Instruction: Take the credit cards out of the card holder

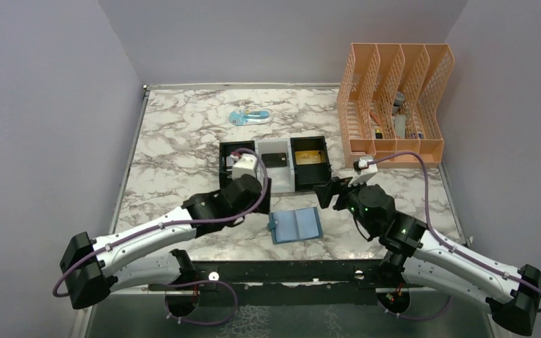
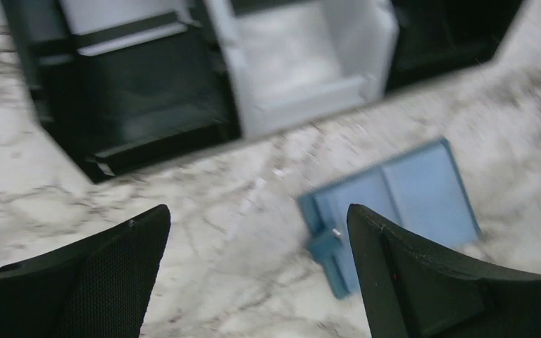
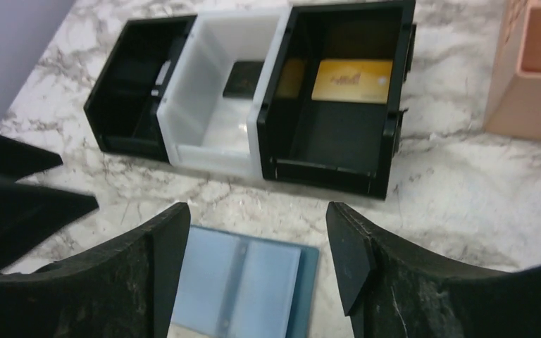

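Eyes on the card holder (image 1: 295,225): lying open and flat on the marble table (image 1: 183,141), pale inside facing up, just in front of the three-compartment tray (image 3: 211,151). Spotting a gold card (image 3: 352,79) in the tray's right black compartment and a dark card (image 3: 241,77) in the white middle one. Over to the left gripper (image 2: 257,218): spread wide, empty, hanging above the marble beside the holder's left edge. Now the right gripper (image 3: 257,218): also spread, pinching nothing, poised over the holder's far edge. Back right, an orange file rack (image 1: 394,98).
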Robot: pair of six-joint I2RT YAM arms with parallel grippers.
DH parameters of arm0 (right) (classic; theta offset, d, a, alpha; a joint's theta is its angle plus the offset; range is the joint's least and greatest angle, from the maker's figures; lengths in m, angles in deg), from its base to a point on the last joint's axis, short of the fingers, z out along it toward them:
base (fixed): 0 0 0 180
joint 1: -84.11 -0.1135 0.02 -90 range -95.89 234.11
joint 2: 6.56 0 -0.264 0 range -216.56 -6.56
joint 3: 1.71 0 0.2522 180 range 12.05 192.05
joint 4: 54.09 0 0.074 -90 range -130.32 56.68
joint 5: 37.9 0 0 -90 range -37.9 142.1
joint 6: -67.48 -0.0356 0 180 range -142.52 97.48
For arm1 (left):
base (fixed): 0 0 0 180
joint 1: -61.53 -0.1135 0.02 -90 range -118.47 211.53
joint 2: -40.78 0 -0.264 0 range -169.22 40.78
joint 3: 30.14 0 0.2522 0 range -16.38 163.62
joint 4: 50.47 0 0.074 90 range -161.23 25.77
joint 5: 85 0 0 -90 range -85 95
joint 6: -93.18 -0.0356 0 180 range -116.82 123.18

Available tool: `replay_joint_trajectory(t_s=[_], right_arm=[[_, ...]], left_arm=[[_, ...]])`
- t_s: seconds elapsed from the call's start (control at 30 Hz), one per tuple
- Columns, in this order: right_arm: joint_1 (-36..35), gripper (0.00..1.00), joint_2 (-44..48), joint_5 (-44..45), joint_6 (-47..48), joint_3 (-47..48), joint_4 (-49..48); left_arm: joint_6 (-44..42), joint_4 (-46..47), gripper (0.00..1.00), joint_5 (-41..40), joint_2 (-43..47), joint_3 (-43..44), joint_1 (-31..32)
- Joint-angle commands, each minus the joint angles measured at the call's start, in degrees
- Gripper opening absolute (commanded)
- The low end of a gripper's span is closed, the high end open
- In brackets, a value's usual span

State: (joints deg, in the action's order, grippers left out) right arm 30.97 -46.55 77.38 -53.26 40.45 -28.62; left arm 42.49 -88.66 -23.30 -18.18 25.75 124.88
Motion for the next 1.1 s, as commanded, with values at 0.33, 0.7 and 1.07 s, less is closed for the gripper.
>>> replay_joint_trajectory(t_s=[0.33, 0.7, 1.07], right_arm=[[22.7, 0.82, -6.9, -9.0, 9.4, 2.8, -9.9], [29.1, 0.95, -9.3, -14.4, 17.5, 25.2, 4.9], [29.1, 0.97, -9.3, -12.8, 19.4, 25.9, 4.6]], left_arm=[[-7.6, -10.8, 0.99, 3.1, 5.3, 9.1, -26.1], [-13.4, -10.1, 0.99, -4.1, 8.3, 18.3, -31.8], [-13.3, -7.1, 0.99, -5.9, 8.4, 11.0, -31.8]])
